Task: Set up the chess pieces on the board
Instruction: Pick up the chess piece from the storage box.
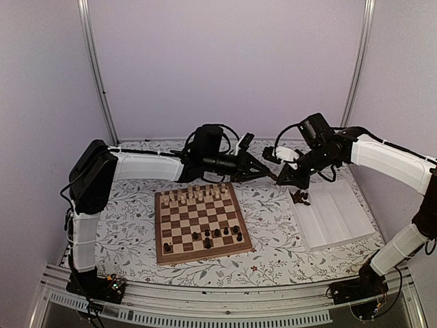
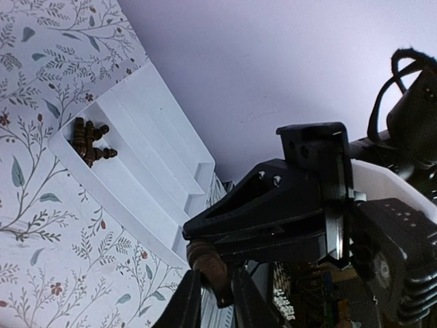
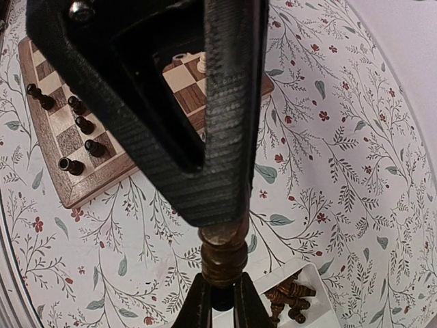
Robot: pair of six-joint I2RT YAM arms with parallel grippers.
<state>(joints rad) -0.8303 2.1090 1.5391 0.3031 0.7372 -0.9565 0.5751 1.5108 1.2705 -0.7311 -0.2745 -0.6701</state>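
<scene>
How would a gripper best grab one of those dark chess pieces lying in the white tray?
Probably from straight above, pinching across the narrow waist of an outer piece. The dark chess pieces lie tipped over in a heap in one corner of the white tray, so its walls block a sideways approach.

- Stretching across the table [image 1: 273, 236], a pale cloth printed with leafy sprigs and small red flowers.
- Lying flat on that cloth, left of centre, the board [image 1: 159, 236], slightly skewed.
- Sitting to the right, well apart from it, a white compartment tray [image 1: 338, 219].
</scene>
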